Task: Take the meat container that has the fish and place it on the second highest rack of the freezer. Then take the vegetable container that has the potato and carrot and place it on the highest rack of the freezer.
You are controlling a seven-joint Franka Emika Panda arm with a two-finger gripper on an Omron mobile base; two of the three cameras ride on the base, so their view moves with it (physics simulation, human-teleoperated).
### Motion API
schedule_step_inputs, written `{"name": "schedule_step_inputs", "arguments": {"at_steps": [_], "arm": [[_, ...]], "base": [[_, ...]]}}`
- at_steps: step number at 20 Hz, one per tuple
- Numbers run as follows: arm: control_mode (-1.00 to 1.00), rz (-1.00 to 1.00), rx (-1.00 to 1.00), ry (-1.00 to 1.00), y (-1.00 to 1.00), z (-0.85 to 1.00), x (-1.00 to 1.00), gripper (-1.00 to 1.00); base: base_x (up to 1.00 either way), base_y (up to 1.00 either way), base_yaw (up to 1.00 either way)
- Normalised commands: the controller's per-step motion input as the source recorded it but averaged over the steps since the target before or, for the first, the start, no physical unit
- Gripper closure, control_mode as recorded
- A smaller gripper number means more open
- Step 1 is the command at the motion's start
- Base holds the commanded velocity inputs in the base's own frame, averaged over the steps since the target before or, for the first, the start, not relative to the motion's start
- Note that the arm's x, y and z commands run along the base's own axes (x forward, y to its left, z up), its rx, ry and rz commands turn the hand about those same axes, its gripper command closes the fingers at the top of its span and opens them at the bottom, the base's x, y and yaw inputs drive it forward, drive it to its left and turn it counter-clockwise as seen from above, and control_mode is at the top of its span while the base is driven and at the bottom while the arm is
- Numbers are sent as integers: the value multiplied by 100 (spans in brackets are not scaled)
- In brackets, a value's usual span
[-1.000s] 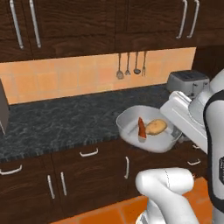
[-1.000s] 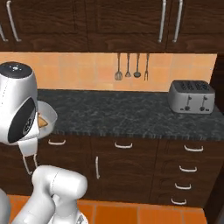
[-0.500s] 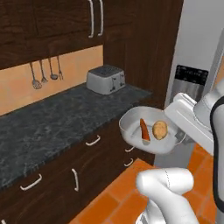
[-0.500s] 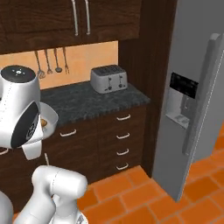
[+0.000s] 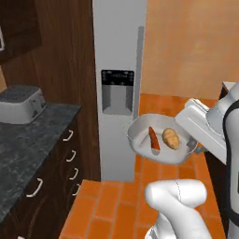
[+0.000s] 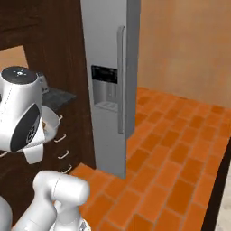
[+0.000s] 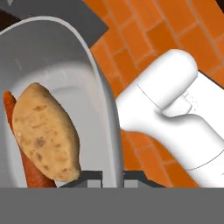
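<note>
My gripper [image 5: 195,147] is shut on the right rim of the grey vegetable container [image 5: 136,134], holding it in the air in front of the freezer [image 5: 119,46]. The tan potato [image 5: 171,138] and the orange carrot [image 5: 153,138] lie side by side in it. In the hand view the potato [image 7: 46,133] rests against the carrot [image 7: 10,107], and the container's rim [image 7: 98,87] runs down between my fingertips [image 7: 110,176]. The freezer [image 6: 106,40] stands with its door open, the outer face toward me, so its racks are hidden. The meat container with the fish is out of view.
A toaster [image 5: 21,105] sits on the dark counter [image 5: 28,154] at the left, above dark drawers [image 5: 70,158]. Orange brick floor [image 6: 180,149] stretches to the right of the freezer, up to an orange wall [image 6: 189,45].
The whole scene has swung from the counter and toaster to the freezer, so the base has turned. The container stays in my grip with potato and carrot inside.
</note>
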Motion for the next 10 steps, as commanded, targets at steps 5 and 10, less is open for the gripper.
{"name": "schedule_step_inputs", "arguments": {"at_steps": [5,10], "arm": [[100,0,0,0,0,0,0,100],[100,0,0,0,0,0,0,100]], "base": [[4,-39,-82],[69,-16,-58]]}}
